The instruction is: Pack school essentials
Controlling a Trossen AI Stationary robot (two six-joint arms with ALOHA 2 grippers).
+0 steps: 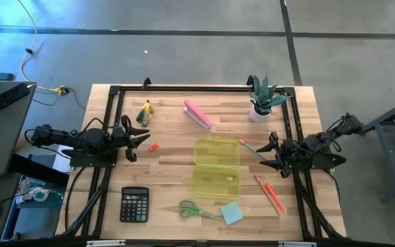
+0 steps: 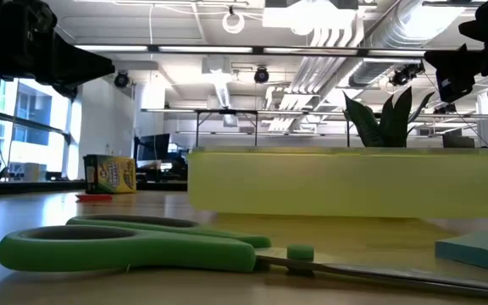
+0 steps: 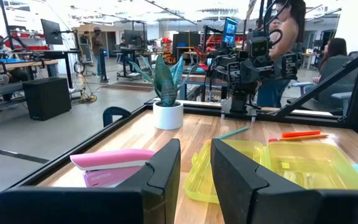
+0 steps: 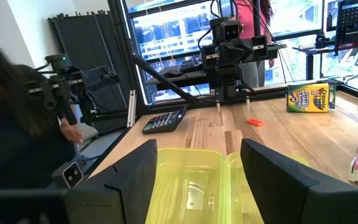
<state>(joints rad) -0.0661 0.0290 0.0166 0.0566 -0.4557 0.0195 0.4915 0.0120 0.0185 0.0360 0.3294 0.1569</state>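
Observation:
A clear yellow case (image 1: 216,168) lies open at mid-table. Near the table's near edge lie green-handled scissors (image 1: 196,210) and a light blue note pad (image 1: 231,213). Two orange-red pens (image 1: 273,195) lie right of the case, and a thin pencil (image 1: 252,147) at its far right corner. A tiny orange piece (image 1: 153,147) and a yellow-green crayon box (image 1: 145,112) sit to the left. My left gripper (image 1: 142,137) hovers open left of the case. My right gripper (image 1: 265,156) hovers open at the case's right side, over the pencil's end.
A pink stapler lies beyond the case, and a potted plant (image 1: 262,99) stands at the far right. A black calculator (image 1: 134,204) sits near left. A black frame (image 1: 184,88) borders the table. People show in the room beyond in both wrist views.

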